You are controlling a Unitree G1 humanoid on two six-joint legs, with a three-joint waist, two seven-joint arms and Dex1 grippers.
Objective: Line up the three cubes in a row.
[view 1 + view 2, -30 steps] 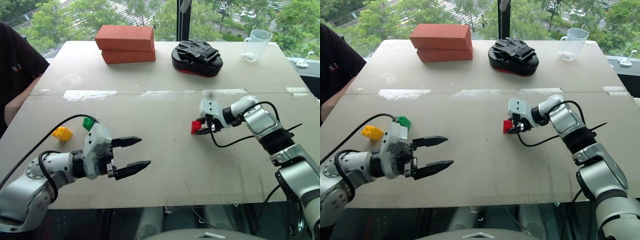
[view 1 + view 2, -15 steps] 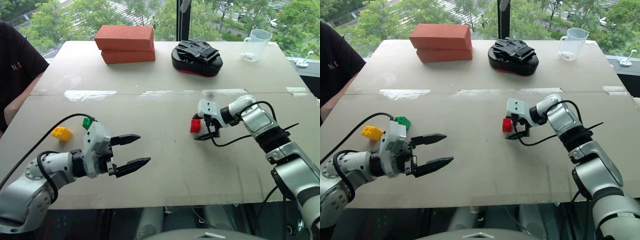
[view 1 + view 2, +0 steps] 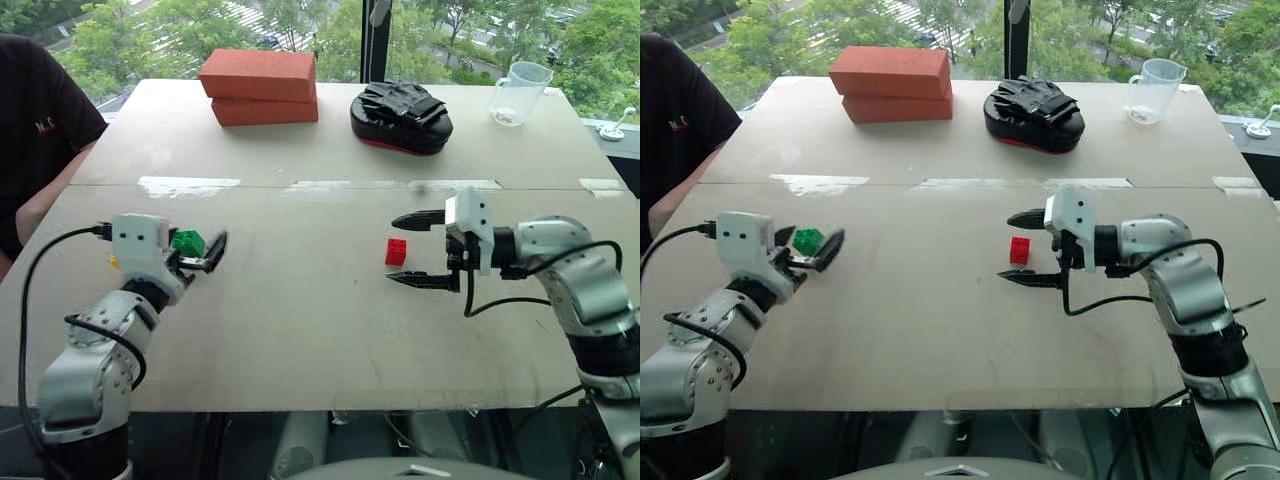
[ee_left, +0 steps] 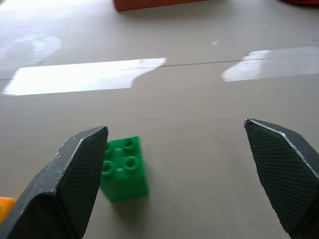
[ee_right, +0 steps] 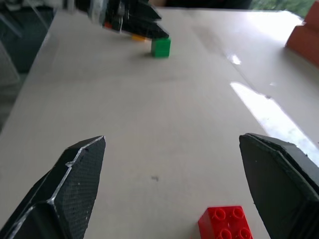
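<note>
Since a second ago, my right gripper (image 3: 418, 250) has let go of the red cube (image 3: 396, 251) and pulled back from it; its fingers now stand wide apart, holding nothing, pointing level toward my left with the cube resting on the table (image 3: 320, 330) just off their tips. My left gripper (image 4: 184, 174) has swung out to the green cube (image 4: 123, 168), forearm raised, fingers spread wide and empty, one finger just beside that cube. A sliver of the yellow cube (image 4: 6, 206) lies beyond the green cube from the red one.
</note>
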